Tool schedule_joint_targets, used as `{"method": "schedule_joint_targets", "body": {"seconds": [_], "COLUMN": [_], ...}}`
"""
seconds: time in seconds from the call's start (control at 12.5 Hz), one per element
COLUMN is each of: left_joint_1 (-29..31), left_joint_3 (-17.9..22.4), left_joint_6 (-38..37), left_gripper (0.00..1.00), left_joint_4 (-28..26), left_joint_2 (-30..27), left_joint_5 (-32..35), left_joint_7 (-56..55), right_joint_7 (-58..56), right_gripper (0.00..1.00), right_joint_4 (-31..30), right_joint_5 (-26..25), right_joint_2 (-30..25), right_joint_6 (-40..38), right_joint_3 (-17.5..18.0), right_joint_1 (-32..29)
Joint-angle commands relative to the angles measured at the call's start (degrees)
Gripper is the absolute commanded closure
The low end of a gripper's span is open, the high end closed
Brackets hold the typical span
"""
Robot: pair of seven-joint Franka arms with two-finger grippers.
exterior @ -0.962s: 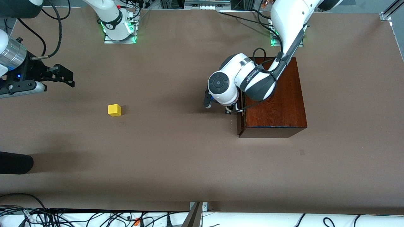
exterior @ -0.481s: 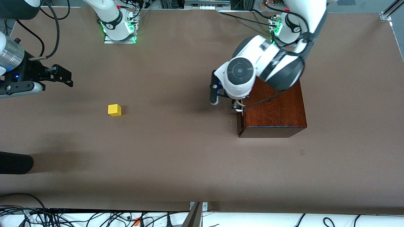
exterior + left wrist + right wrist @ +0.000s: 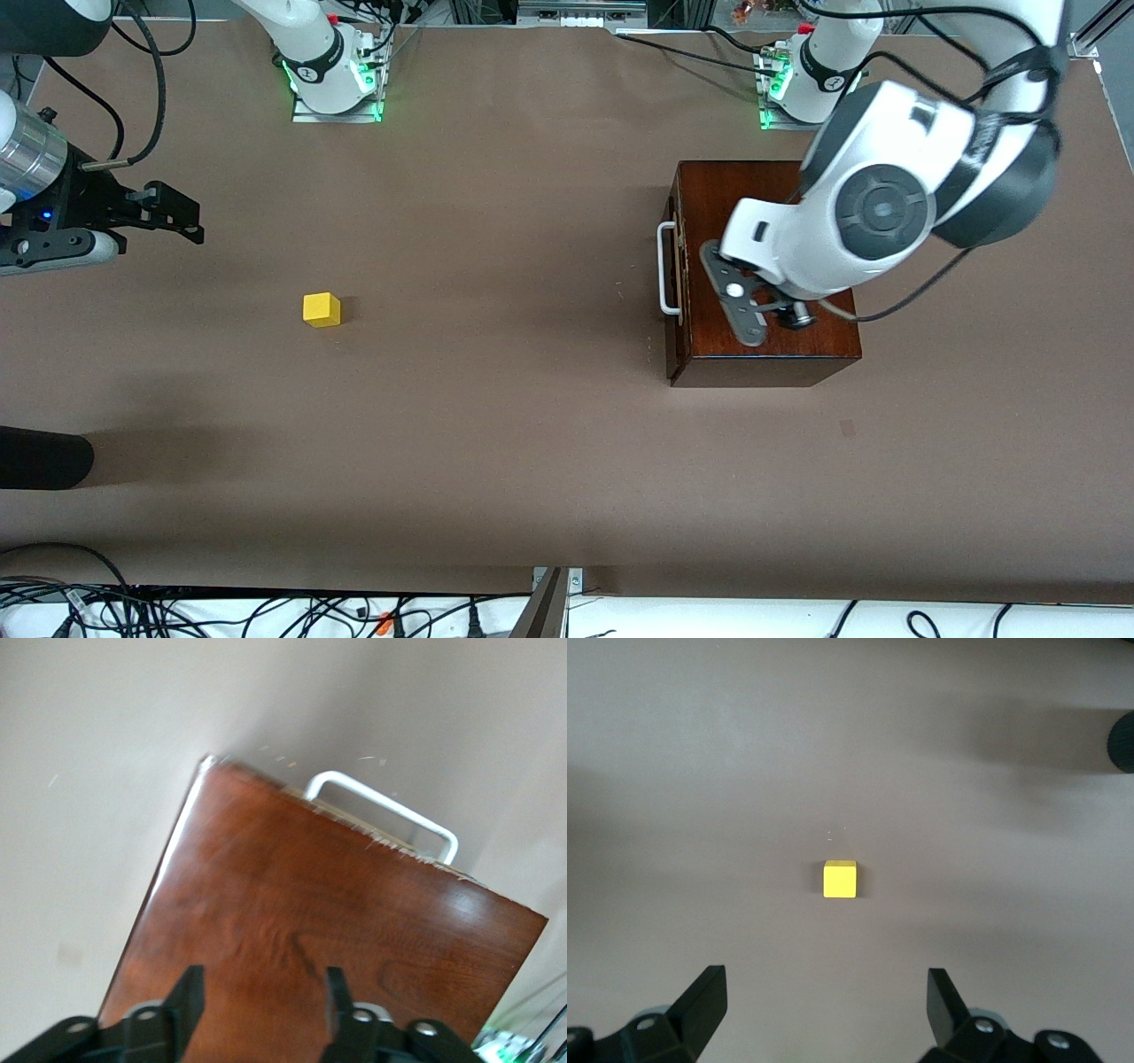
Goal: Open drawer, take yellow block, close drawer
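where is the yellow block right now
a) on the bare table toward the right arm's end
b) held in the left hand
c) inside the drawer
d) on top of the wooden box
a: the yellow block sits alone on the table, apart from the wooden box.

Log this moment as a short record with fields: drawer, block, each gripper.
drawer: shut in the wooden box, white handle free
yellow block: on the table, toward the right arm's end
left gripper: open, empty, over the box top
right gripper: open, empty, arm waits at its end of the table
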Motion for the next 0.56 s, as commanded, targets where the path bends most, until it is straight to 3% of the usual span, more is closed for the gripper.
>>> {"method": "schedule_joint_targets", "body": {"seconds": [0.0,0.16,0.24,0.32,0.48], "left_joint_1": [2.73,4.32,3.72,2.84,2.83], "left_joint_3": [1.27,1.53,4.40,7.74,10.05], "left_joint_6": [-1.83,-1.58,-0.53,0.78,6.22], "left_gripper": [0.00,0.00,0.00,0.00,0.00], "left_joint_4": [-0.53,-0.88,-1.49,-3.59,-12.09], "left_joint_2": [-1.94,-4.73,-7.28,-9.83,-16.76], "left_joint_5": [1.12,3.58,3.59,2.63,0.43], "left_joint_7": [-4.53,-4.96,-8.36,-15.10,-24.80], "right_joint_7": [0.88,0.88,0.88,0.88,0.88], "right_gripper": [0.00,0.00,0.00,0.00,0.00], "right_joint_4": [1.58,1.58,1.58,1.58,1.58], "right_joint_5": [-0.09,0.00,0.00,0.00,0.00], "right_joint_2": [0.54,0.63,0.63,0.63,0.63], "right_joint_6": [-1.39,-1.39,-1.39,-1.39,-1.39], "right_joint_3": [-0.01,-0.44,-0.45,-0.45,-0.45], "right_joint_1": [-0.30,-0.30,-0.30,-0.30,-0.30]}}
